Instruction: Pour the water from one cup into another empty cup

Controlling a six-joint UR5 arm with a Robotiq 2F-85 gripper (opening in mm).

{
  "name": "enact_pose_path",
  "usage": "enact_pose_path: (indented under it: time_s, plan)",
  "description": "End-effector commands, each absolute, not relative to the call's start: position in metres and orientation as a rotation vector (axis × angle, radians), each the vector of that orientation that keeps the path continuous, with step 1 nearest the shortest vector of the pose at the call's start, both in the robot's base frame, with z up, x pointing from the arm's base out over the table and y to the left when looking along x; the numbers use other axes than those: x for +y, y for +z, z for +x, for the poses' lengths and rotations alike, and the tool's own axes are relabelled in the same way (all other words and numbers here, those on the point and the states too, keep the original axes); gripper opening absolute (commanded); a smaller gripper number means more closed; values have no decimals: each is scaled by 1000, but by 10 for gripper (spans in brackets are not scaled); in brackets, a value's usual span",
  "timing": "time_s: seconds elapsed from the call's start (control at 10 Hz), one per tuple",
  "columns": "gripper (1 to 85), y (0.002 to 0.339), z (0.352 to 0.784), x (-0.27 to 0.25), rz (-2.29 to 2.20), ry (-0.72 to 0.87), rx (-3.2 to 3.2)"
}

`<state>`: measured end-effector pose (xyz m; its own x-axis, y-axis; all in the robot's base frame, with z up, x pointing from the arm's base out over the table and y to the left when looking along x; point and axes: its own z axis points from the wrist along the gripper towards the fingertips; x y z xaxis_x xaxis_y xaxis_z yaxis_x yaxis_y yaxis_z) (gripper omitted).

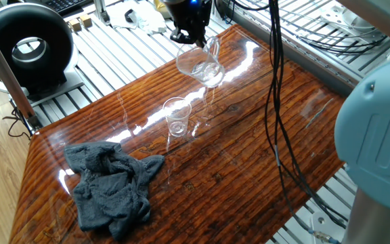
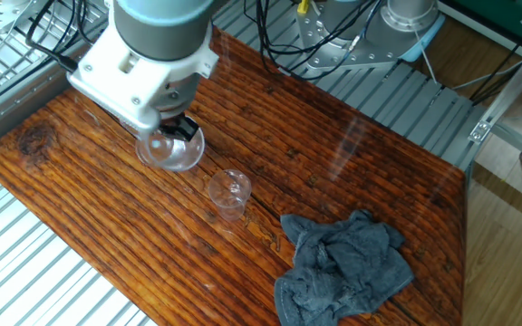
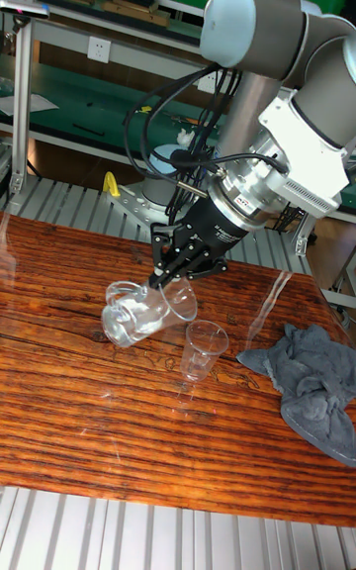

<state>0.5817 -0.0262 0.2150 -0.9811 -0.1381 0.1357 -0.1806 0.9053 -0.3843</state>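
My gripper (image 1: 193,37) (image 2: 182,129) (image 3: 170,278) is shut on the rim of the larger clear cup (image 1: 200,64) (image 2: 171,150) (image 3: 141,312). It holds the cup above the wooden table (image 1: 249,156), tipped steeply on its side. In the tall fixed view its mouth points toward the smaller clear cup (image 1: 177,116) (image 2: 229,192) (image 3: 205,346). That smaller cup stands upright on the table, just beside and below the tipped one, and looks empty. The water is hard to make out through the clear walls.
A crumpled grey cloth (image 1: 110,186) (image 2: 347,267) (image 3: 318,382) lies on the table beyond the small cup. Black cables (image 1: 274,102) hang over the table. A black round device (image 1: 29,44) stands off the table's corner. Metal rails (image 2: 25,272) border the table.
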Motion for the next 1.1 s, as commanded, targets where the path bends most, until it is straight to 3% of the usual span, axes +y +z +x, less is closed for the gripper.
enact_pose_path:
  time_s: [0.0,1.0]
  plan:
    - [10,220,581,-35,262,676,-2939]
    - [10,194,571,6,159,891,-2937]
